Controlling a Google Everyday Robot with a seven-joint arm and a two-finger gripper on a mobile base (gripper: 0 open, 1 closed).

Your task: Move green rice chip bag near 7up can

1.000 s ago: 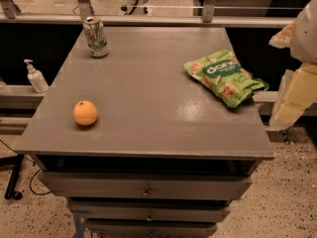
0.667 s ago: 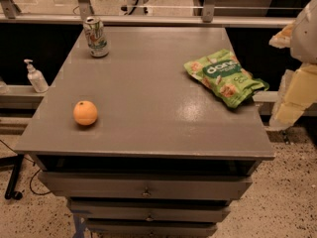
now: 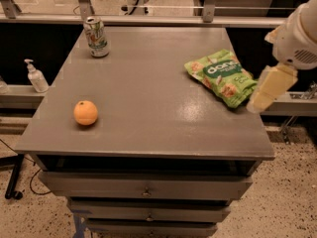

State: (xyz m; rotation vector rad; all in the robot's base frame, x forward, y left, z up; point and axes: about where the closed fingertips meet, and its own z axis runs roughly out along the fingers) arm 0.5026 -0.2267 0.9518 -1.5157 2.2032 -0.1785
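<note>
The green rice chip bag (image 3: 221, 76) lies flat on the right side of the grey table (image 3: 148, 103), near its right edge. The 7up can (image 3: 96, 36) stands upright at the table's far left corner, well apart from the bag. My gripper (image 3: 270, 87) is the cream-coloured end of the white arm at the right edge of the view. It hangs just right of the bag, by the table's right edge, and holds nothing that I can see.
An orange (image 3: 85, 112) sits on the table's front left. A white pump bottle (image 3: 35, 76) stands on a ledge left of the table. Drawers (image 3: 146, 190) are below the tabletop. A rail runs behind the table.
My gripper has moved left and slightly down, closer to the bag's right end. The bag, can and orange have not moved.
</note>
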